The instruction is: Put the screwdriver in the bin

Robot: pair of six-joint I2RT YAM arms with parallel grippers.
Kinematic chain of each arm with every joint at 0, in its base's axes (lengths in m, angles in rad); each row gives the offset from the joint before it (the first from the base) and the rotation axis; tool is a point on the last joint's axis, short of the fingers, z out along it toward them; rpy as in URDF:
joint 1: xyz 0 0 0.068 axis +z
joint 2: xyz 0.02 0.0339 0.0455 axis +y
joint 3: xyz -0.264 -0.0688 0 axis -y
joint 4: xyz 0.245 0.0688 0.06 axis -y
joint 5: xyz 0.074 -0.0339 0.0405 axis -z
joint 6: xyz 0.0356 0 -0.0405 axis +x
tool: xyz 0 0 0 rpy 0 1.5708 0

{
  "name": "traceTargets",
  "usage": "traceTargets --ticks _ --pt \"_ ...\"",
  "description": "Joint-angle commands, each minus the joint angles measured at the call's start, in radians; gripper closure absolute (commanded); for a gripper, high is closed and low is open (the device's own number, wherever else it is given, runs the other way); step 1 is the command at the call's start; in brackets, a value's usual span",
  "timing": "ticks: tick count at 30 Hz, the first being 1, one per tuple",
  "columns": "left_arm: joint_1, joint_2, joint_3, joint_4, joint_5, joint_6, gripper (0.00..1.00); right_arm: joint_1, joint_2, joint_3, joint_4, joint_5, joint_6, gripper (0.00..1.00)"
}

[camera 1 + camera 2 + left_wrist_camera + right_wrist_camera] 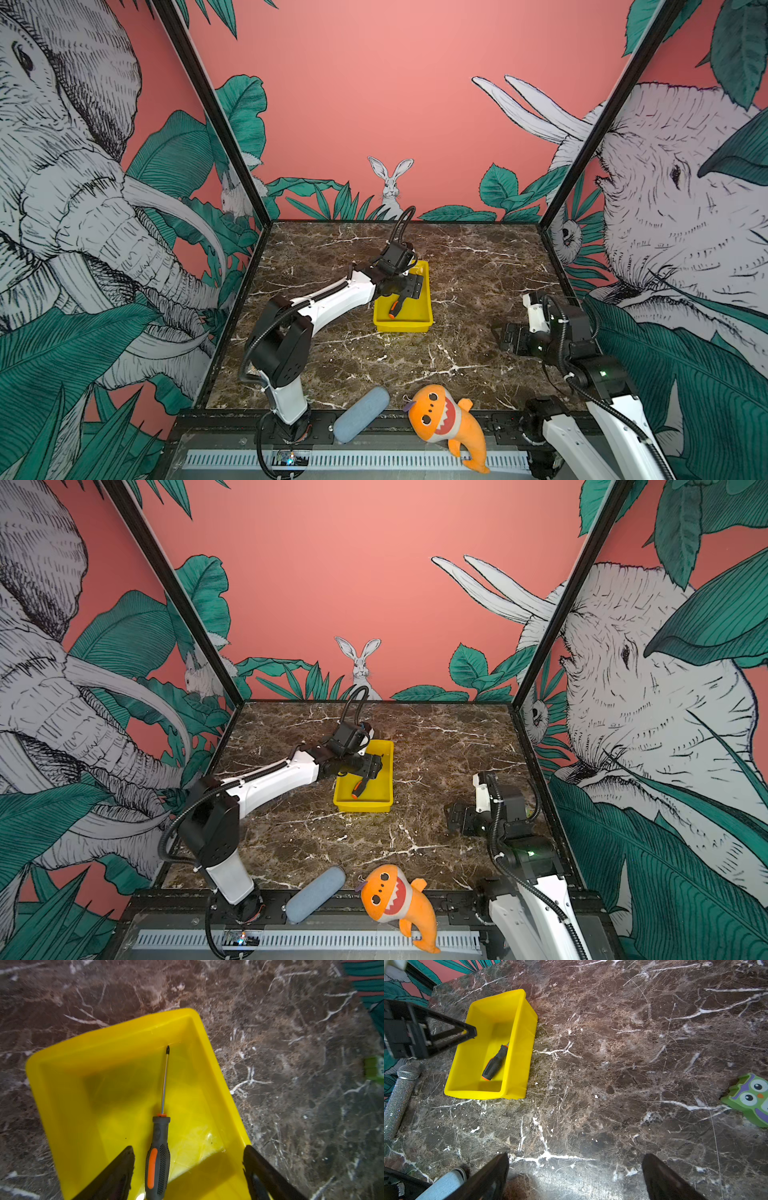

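This is a robot lab's test booth: a dark marble-patterned tabletop (478,270) is boxed in by black frame posts (210,108) and wall panels (374,83) printed with elephants, a rabbit and green leaves on pink. The left arm (332,297) and right arm (615,407) stand on a black rail (220,417) at the front edge beside a slotted cable duct (374,459). Props lie about: a plush orange shark (444,419), a glittery microphone (398,1101) and a green owl toy (751,1097).
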Motion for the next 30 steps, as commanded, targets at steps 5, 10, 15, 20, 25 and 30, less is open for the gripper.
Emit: traceTargets --ticks 5,10,15,20,25,30 --pt "0.021 -0.177 -0.012 -0.069 -0.061 0.045 0.01 0.005 0.004 -0.006 0.001 -0.017 0.013 0.01" --pt "0.086 -0.348 -0.116 -0.095 -0.129 0.050 0.01 0.005 0.024 0.003 0.000 -0.034 0.001 0.01" --pt "0.145 -0.524 -0.221 -0.128 -0.218 0.101 0.01 0.005 0.042 0.039 -0.013 -0.027 -0.016 0.01" --pt "0.192 -0.633 -0.265 -0.166 -0.297 0.150 0.00 0.005 0.098 0.091 0.014 0.014 -0.051 0.01" --pt "0.232 -0.696 -0.278 -0.203 -0.408 0.209 0.01 0.005 0.187 0.155 0.086 0.006 -0.046 0.01" --pt "0.308 -0.753 -0.334 -0.127 -0.329 0.274 0.00 0.003 0.221 0.208 0.156 0.077 -0.048 0.01"
